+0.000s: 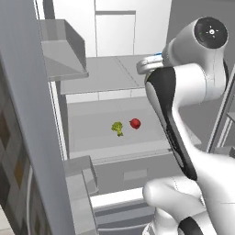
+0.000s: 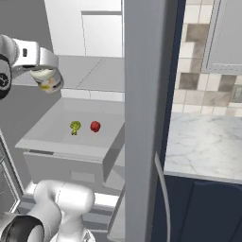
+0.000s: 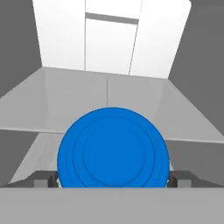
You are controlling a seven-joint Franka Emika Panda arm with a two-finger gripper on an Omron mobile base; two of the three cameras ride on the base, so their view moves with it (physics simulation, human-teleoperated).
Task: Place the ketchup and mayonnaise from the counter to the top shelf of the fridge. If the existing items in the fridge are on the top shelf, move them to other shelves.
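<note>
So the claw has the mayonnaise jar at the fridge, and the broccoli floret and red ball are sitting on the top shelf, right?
Not quite. The claw does hold the mayonnaise jar at the fridge, but the broccoli floret and red ball sit on a lower shelf, not the top shelf. The left base view shows them below that upper panel.

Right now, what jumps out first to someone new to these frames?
The blue lid of the mayonnaise dominates the hand view, sitting between the fingertips of the tool, above the front edge of the top shelf. From the right base view the jar hangs under the hand at upper left. Below, on a lower shelf of the open fridge, the broccoli-like floret and red ball lie side by side, apart.
</note>
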